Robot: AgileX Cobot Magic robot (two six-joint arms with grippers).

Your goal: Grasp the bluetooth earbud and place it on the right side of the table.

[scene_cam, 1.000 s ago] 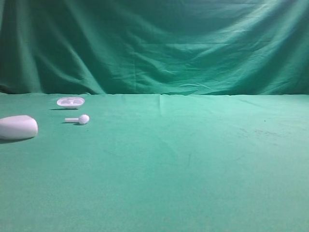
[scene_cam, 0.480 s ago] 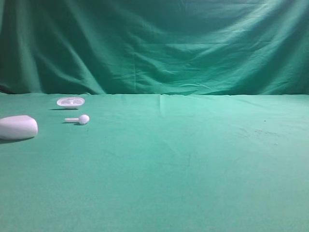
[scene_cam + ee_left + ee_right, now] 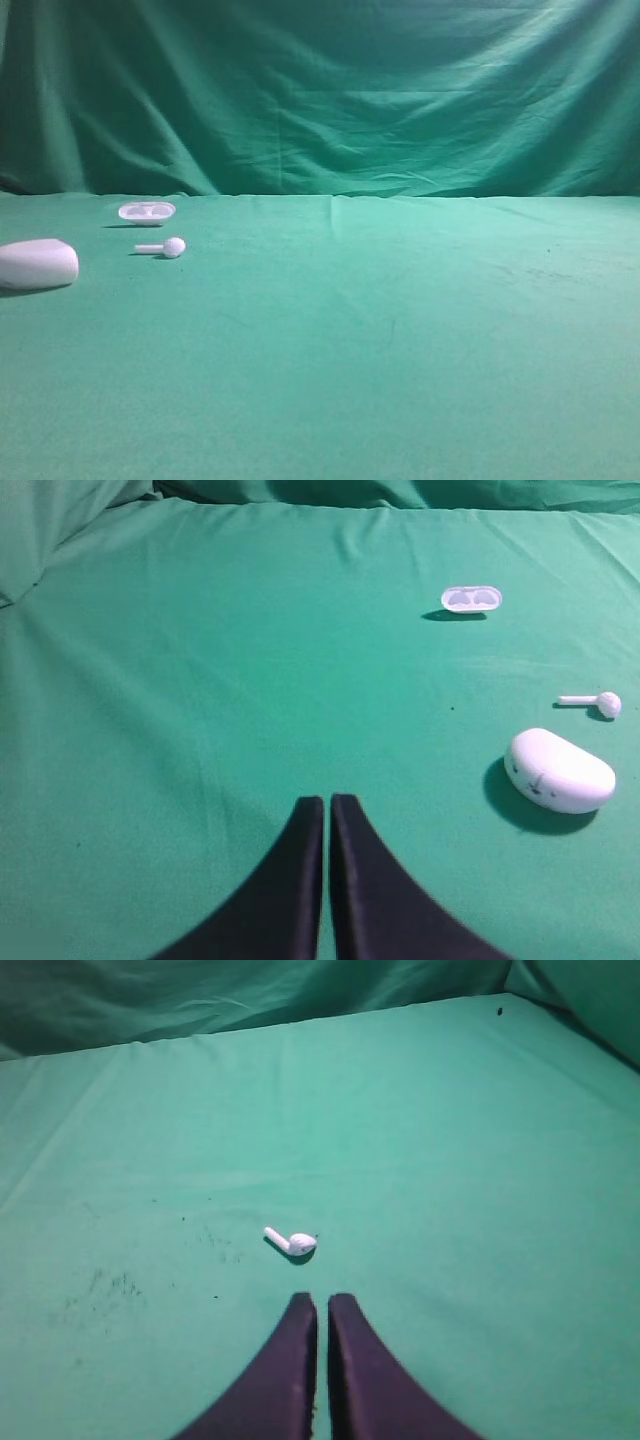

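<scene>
1. Neither arm shows in the exterior high view; each gripper appears only in its own wrist view, cut off by the bottom edge.
2. The small white plastic bluetooth earbud (image 3: 291, 1243) shows only in the right wrist view (it cannot be made out in the exterior high view). It lies on the green cloth-covered table (image 3: 400, 330), just ahead of the right gripper (image 3: 321, 1303) and apart from it.
3. This earbud is a tiny white piece with a short stem pointing up-left and a rounded head; finer detail is too small to read.
4. The right gripper's dark fingers are closed together, holding nothing.
5. The left gripper (image 3: 327, 803) is likewise closed and empty.
6. On the left of the table lie a rounded white case (image 3: 37, 263), a flat oval white case tray (image 3: 146, 211) and a long-stemmed white earbud with a ball head (image 3: 163, 247), all apart.
</scene>
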